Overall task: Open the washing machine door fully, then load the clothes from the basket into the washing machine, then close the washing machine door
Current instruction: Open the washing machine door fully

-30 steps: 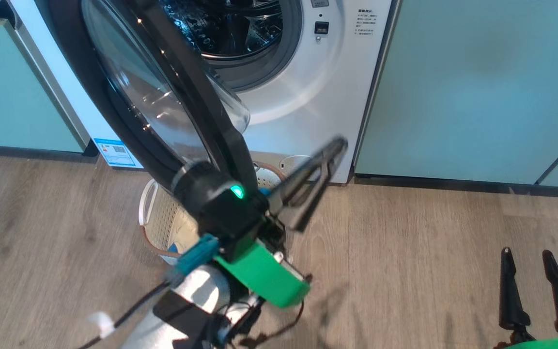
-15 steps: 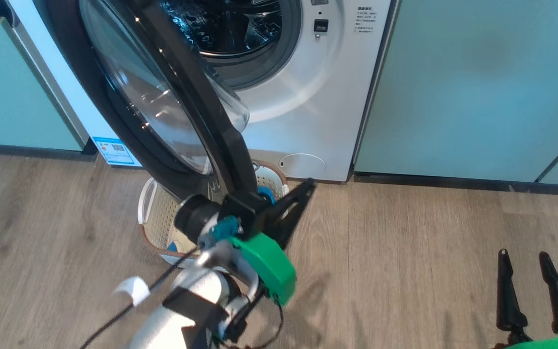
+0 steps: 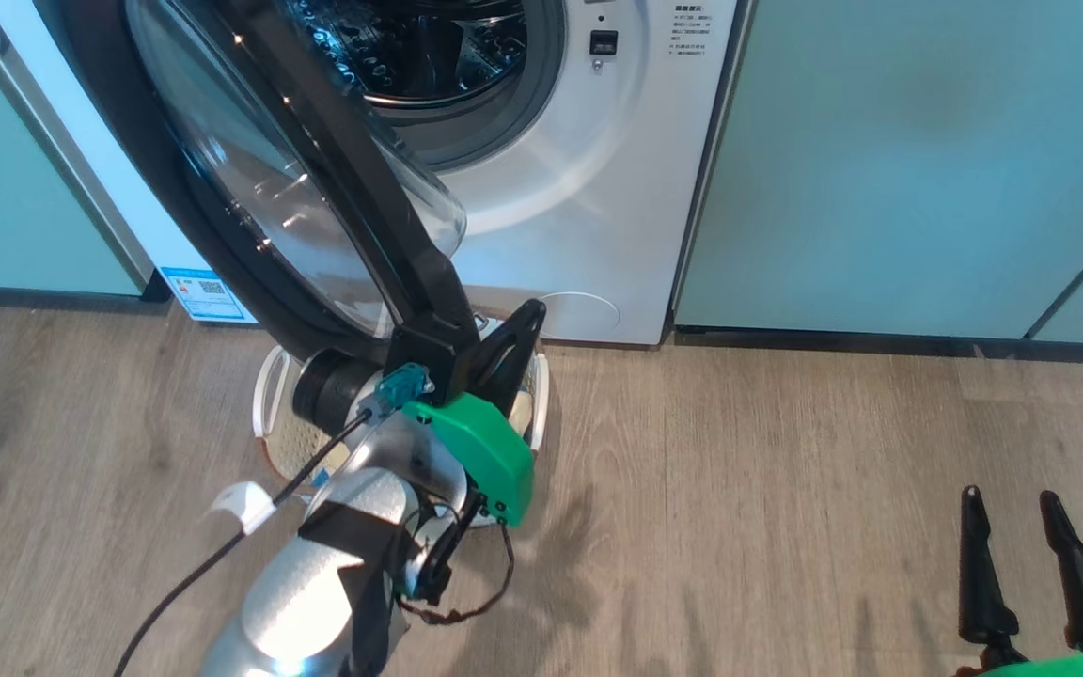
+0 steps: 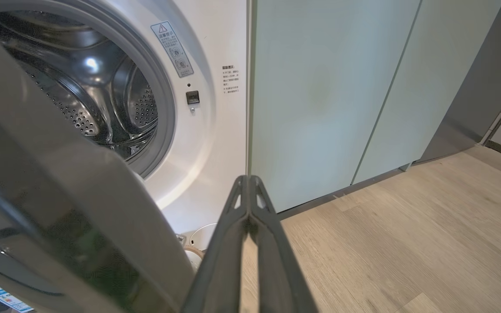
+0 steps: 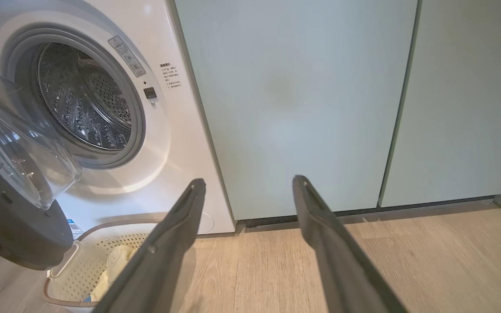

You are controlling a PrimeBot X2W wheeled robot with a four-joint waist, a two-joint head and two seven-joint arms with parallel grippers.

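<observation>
I am facing a wall of pale green cabinets point(image 3: 880, 160) that is rising from the wooden floor point(image 3: 786, 470), and the washing machine point(image 3: 598, 188) is standing between them, white, with its steel drum point(image 5: 81, 104) showing through the porthole. The washing machine door point(image 3: 353, 197) is hanging open toward me on its left-hand hinge, the glossy black rim running down across the head view and the clear glass bowl bulging toward the drum. The basket point(image 3: 264, 404) is sitting on the floor against the foot of the machine, partly under the door's lower edge, with one white handle sticking out at its left end. My left gripper point(image 3: 530, 315) is hovering over the right end of the basket, its two dark fingers pressed together and holding nothing, tips pointing toward the round service flap point(image 3: 584, 315). The door rim is passing just beside my left wrist, and I cannot tell whether they are touching. My right gripper point(image 3: 1010, 494) is waiting low at the right, well apart from the basket, fingers spread wide and empty. The clothes point(image 5: 115, 261) are lying inside the basket, pale yellow with a bit of blue. A small blue-and-white sticker point(image 3: 203, 293) is showing at the machine's lower left corner.
</observation>
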